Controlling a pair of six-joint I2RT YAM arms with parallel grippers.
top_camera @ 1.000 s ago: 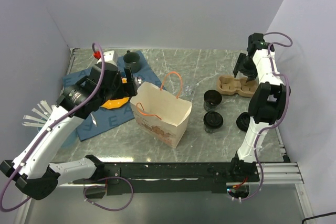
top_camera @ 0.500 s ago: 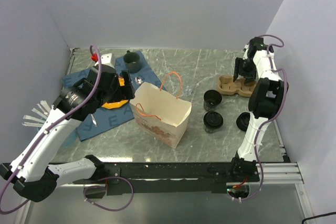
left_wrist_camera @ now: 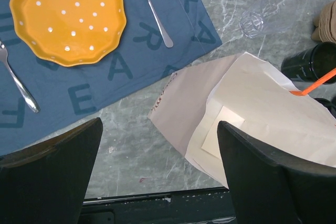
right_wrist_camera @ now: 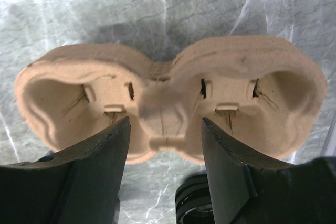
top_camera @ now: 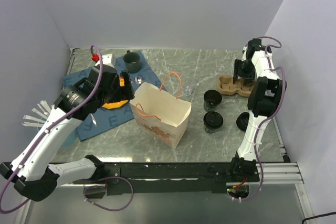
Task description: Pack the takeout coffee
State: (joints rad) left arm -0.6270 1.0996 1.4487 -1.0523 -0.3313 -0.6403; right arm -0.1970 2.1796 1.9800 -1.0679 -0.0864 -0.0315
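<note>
The brown pulp two-cup tray lies empty at the back right; it fills the right wrist view. My right gripper is open and hangs just above the tray's middle bridge, a finger on each side. Two dark takeout cups stand on the table left of the tray. A round black lid-like piece lies near them; one shows under the right gripper. My left gripper is open and empty, above the table beside the paper bag.
An open cream paper bag with orange handles stands mid-table, also in the left wrist view. A blue placemat holds an orange dotted plate, spoon and fork. A dark green mug and clear plastic cup stand behind.
My right gripper has come down closer over the tray's middle. My left arm shifted slightly toward the bag, then held still.
</note>
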